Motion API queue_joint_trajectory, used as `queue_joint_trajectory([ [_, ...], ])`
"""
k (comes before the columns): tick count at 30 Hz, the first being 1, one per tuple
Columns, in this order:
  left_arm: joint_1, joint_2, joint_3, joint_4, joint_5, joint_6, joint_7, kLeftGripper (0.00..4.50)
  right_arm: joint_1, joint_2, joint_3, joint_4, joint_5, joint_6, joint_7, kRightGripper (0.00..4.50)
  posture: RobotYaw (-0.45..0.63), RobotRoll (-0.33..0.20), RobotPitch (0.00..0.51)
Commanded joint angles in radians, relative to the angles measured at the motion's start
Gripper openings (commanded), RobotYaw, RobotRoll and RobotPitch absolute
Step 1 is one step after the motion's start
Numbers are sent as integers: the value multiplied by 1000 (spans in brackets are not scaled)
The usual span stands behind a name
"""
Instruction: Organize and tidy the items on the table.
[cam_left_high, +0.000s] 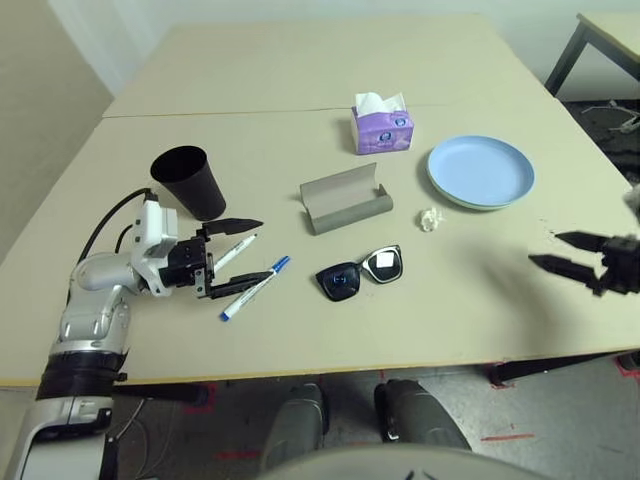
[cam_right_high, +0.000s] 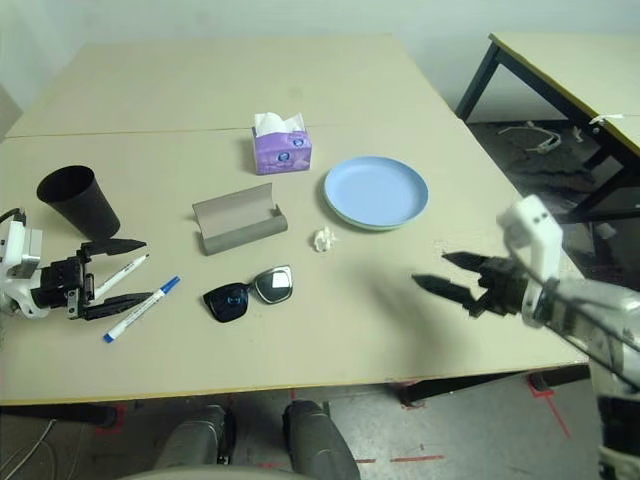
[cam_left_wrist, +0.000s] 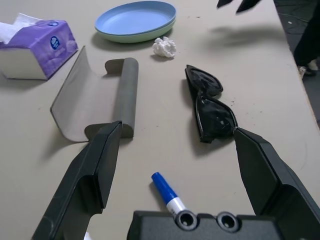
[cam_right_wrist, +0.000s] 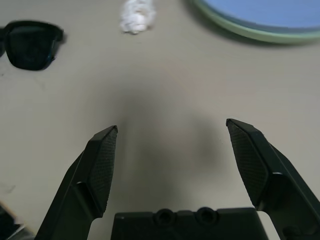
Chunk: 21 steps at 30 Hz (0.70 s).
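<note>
On the beige table (cam_left_high: 300, 60), my left gripper (cam_left_high: 262, 248) stands open just in front of the black cup (cam_left_high: 190, 180). Its fingers straddle the black-capped marker (cam_left_high: 235, 252), and the blue-capped marker (cam_left_high: 255, 288) lies by the nearer finger. Black sunglasses (cam_left_high: 360, 272) lie at the centre front, with the open grey glasses case (cam_left_high: 345, 198) behind them. A white paper wad (cam_left_high: 429, 219) sits beside the blue plate (cam_left_high: 480, 171), which is stacked on the green plate (cam_left_wrist: 135, 36). My right gripper (cam_right_high: 432, 268) hovers open and empty near the front right, apart from everything.
A purple tissue box (cam_left_high: 381, 125) stands behind the case near the table's seam. A second table (cam_right_high: 570, 70) with dark legs stands at the far right, with cables on the floor beneath it. The table's front edge runs in front of both grippers.
</note>
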Motion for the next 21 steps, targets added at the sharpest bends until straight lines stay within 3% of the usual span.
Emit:
queue_joint_trajectory([
  [1,7,12,-1,-9,7,11,-4,4500,-44,44,74,16,-70,-102,-47,4443,-100,0,109],
  [8,37,25,15,-63,0,36,16,4500,-196,172,173,186,-182,-249,-160,4443,-88,0,103],
  [21,45,34,22,-105,-1,65,51,4500,-347,294,269,346,-219,-289,-164,4443,-77,0,104],
])
